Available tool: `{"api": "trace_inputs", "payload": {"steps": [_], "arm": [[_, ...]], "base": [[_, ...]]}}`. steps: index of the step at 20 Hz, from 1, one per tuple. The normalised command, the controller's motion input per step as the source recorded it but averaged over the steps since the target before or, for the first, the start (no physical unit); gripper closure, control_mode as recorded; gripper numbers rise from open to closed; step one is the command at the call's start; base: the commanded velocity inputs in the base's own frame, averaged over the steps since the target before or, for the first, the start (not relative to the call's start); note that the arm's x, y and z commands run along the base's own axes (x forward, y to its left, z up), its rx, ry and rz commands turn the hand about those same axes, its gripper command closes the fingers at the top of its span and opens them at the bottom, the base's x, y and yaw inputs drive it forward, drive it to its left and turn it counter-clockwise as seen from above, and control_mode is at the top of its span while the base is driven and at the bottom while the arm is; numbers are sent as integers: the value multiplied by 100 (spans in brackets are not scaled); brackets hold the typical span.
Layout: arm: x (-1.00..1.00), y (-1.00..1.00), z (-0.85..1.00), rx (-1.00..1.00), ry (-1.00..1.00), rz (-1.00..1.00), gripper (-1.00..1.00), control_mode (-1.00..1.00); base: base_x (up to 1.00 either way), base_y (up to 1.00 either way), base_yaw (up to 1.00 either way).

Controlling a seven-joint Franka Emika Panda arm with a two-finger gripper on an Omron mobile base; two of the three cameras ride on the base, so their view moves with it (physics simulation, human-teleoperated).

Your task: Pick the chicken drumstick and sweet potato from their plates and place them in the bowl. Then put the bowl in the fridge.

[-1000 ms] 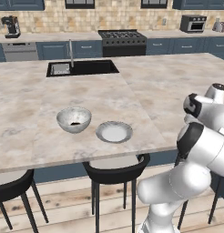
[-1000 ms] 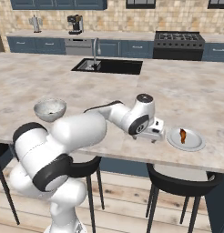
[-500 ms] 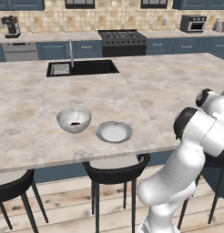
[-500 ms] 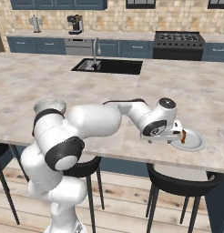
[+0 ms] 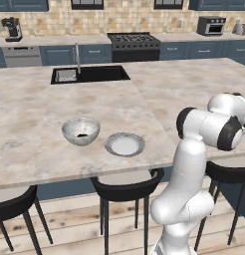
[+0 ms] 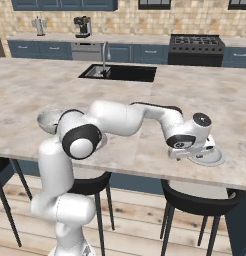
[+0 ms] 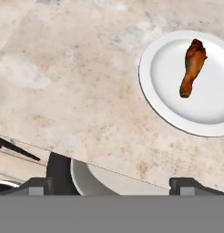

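Drumstick on plate; claw open (arm swung further right).

**Colours across the kitchen island**

The island counter is beige marble with tan and grey veining. A bowl is glossy white with grey mottling. Beside it a plate is pale grey-white. Another white plate carries a reddish-brown chicken drumstick. The arm is white with dark joints. The cabinets are dark blue, the backsplash sandy tile, the stools black.
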Motion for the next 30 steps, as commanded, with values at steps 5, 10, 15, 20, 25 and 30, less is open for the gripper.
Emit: {"api": "trace_inputs", "payload": {"steps": [5, 10, 15, 20, 25, 30], "arm": [[36, -43, -7, 8, 2, -2, -100, -100], [41, -32, -3, 12, 13, -10, -100, -100], [43, -25, -2, 9, 4, -6, -100, -100], [40, -5, -12, 1, -4, 0, -100, -100], [38, 0, -23, 0, -14, 0, -100, -100], [43, 0, -22, 0, -11, 0, -100, -100]], "base": [[0, 0, 0], [0, 0, 0], [0, 0, 0], [0, 0, 0], [0, 0, 0], [0, 0, 0]]}}
